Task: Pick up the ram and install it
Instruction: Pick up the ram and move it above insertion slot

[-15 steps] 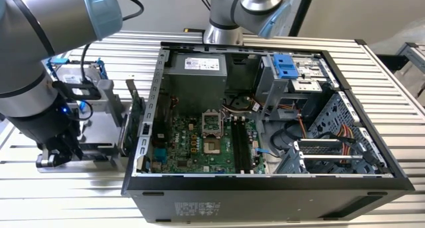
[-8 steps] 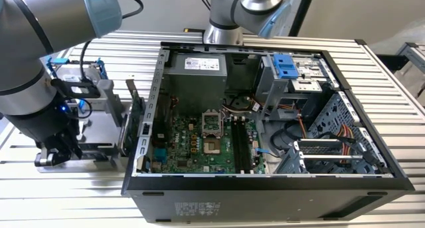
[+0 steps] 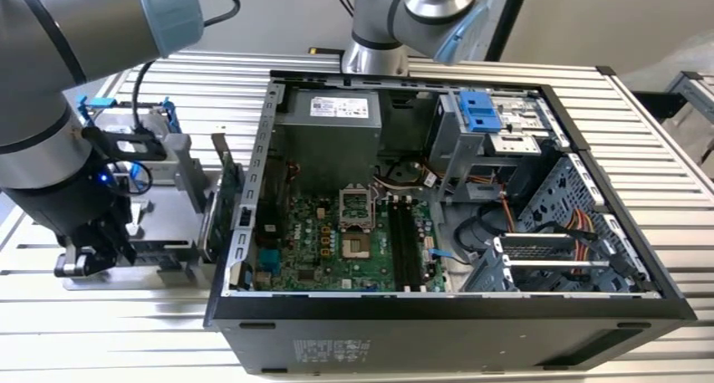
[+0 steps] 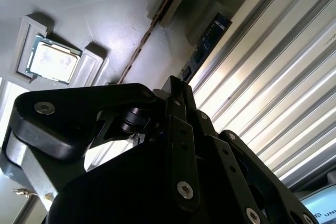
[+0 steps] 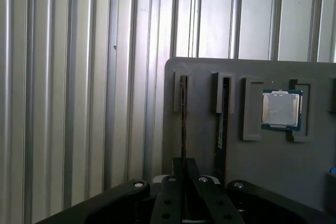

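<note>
Seemingly, the end effector (image 5: 184,165) is pinched narrow on the ram (image 5: 183,114), upright in the grey tray (image 5: 205,69).

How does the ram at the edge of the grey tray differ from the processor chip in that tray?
The ram stands on edge in a narrow slot; the processor chip lies flat in a recess. The ram is long and thin; the chip is square. The ram looks dark; the chip has a silvery lid with a green rim. Both sit in the grey tray.
</note>
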`<state>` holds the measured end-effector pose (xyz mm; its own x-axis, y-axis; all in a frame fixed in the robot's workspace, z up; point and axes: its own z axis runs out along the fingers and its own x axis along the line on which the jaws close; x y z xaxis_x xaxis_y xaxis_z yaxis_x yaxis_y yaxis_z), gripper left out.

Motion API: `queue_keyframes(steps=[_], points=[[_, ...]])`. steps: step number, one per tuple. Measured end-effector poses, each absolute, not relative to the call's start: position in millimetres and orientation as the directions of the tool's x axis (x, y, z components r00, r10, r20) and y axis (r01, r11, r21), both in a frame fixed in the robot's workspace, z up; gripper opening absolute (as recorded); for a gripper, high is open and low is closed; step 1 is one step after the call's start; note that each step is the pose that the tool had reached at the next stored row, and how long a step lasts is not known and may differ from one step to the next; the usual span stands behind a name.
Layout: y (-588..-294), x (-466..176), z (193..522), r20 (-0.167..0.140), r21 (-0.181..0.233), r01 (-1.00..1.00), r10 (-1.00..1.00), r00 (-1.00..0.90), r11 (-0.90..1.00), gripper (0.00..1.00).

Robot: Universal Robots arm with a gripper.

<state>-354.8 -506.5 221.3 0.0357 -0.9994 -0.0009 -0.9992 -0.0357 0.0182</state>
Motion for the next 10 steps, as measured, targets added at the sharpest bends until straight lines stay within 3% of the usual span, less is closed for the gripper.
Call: queue_keyframes(steps=[10], points=[[-506.5,-354.8,225.8,-0.001,0.018,-0.999,-0.999,0.036,-0.036,0.00]])
